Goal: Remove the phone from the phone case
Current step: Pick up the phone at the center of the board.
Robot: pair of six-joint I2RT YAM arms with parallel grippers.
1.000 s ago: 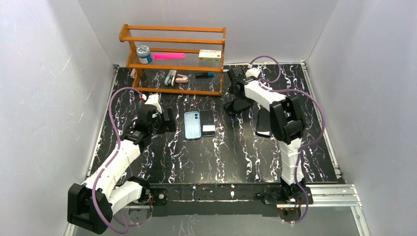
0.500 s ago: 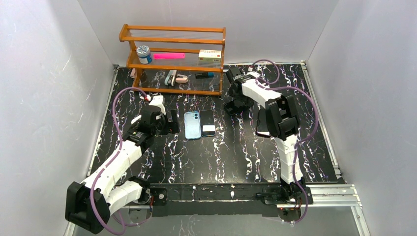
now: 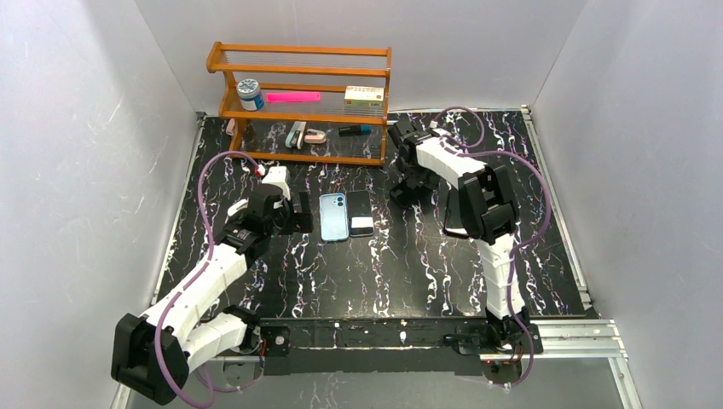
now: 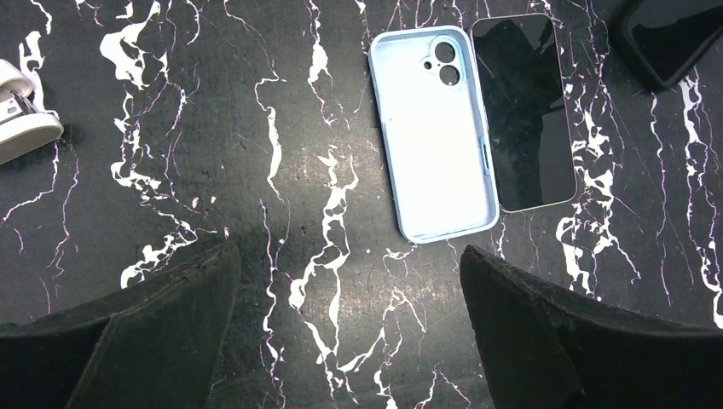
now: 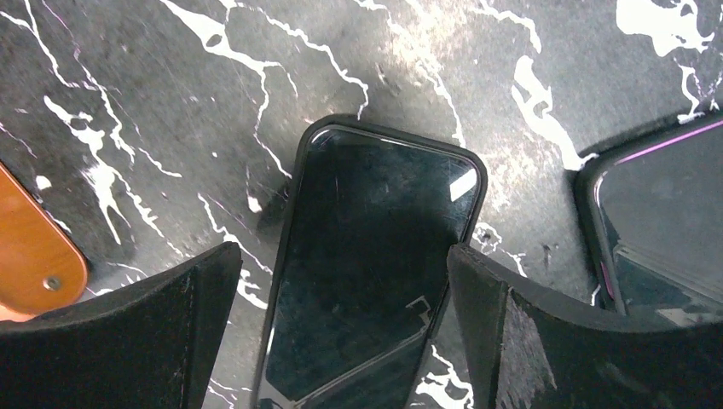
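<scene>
The black marbled counter point(image 3: 384, 273) carries a wooden shelf point(image 3: 298, 102) along its far edge, left of centre. My left claw point(image 4: 349, 341) hangs over the middle of the counter, spread wide with nothing in it. My right claw point(image 5: 341, 341) is nearer the far edge, just off the shelf's right end. It is also wide open, with one finger on each side of a phone in a black case point(image 5: 367, 273). Neither finger is closed on it, and I cannot tell if they touch the counter. That cased phone lies flat, screen up. A second dark phone point(image 5: 665, 221) lies just to its right, cut off by the edge of my wrist view. Around the counter's centre a light blue case point(image 4: 435, 136) lies empty, hollow side up. A bare phone point(image 4: 522, 111) lies screen up along its right side, very close or touching.
</scene>
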